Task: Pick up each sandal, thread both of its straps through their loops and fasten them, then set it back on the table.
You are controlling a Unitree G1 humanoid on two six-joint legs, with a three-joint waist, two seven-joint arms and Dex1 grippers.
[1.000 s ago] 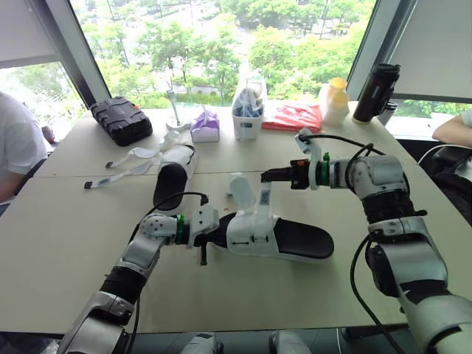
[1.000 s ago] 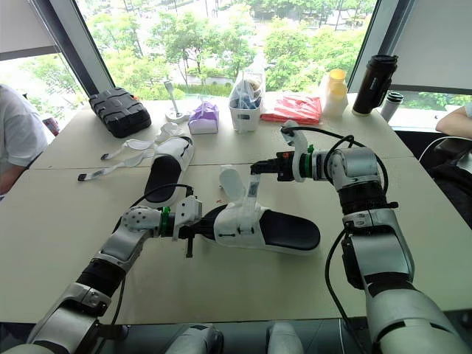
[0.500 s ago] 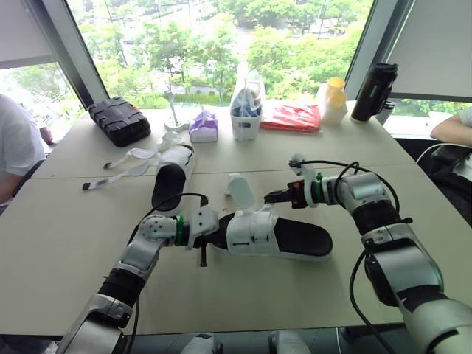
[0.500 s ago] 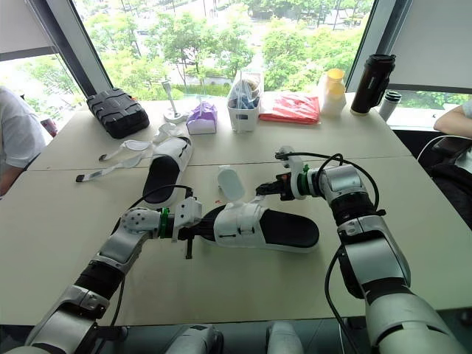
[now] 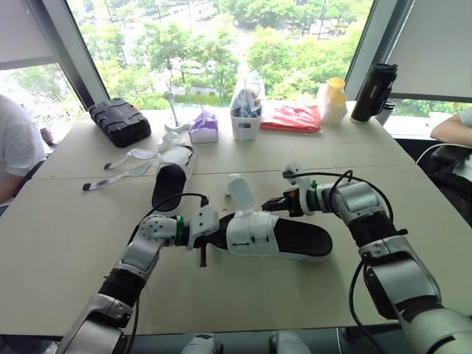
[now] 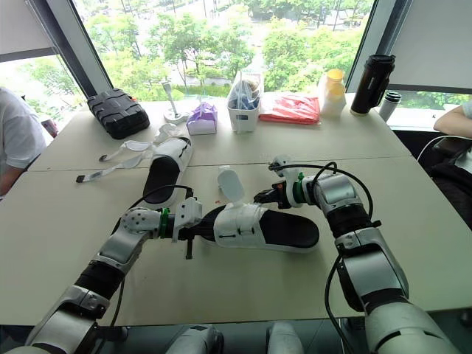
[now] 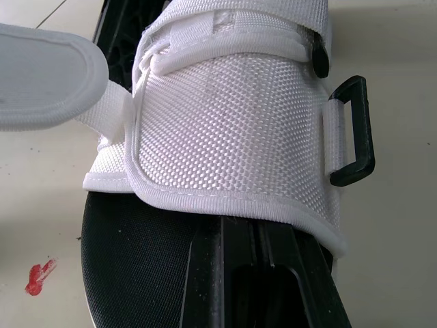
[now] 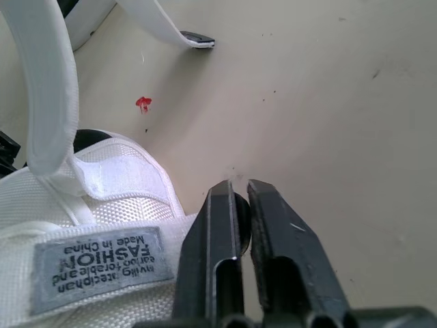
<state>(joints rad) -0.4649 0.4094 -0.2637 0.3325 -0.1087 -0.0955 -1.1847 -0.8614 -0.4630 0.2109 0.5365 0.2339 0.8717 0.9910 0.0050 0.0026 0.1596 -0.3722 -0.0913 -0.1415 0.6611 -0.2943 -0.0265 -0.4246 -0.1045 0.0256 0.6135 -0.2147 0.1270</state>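
Observation:
The near sandal (image 5: 284, 237), black sole and white upper, lies on the table (image 5: 66, 221). My left gripper (image 5: 209, 234) is shut on its toe end, and its fingers (image 7: 225, 273) lie along the black sole. One strap lies flat over the upper (image 7: 232, 130), beside a black loop (image 7: 355, 130). The other strap (image 5: 240, 193) sticks up loose. My right gripper (image 5: 267, 206) is shut, its tips (image 8: 239, 188) low at the far edge of the upper, with nothing seen between them. The second sandal (image 5: 173, 173) lies behind, its straps (image 5: 129, 158) spread loose.
Along the window edge stand a black case (image 5: 120, 120), a purple tissue pack (image 5: 205, 125), a white basket (image 5: 248, 110), a red bag (image 5: 295, 116), yellow bottles (image 5: 335, 99) and a black flask (image 5: 375, 92). A person (image 5: 15, 147) sits left; an arm (image 5: 453, 127) rests at the right.
My right gripper came down and toward the sandal, and the strap it held raised now lies flat on the upper. My left gripper kept its hold on the toe.

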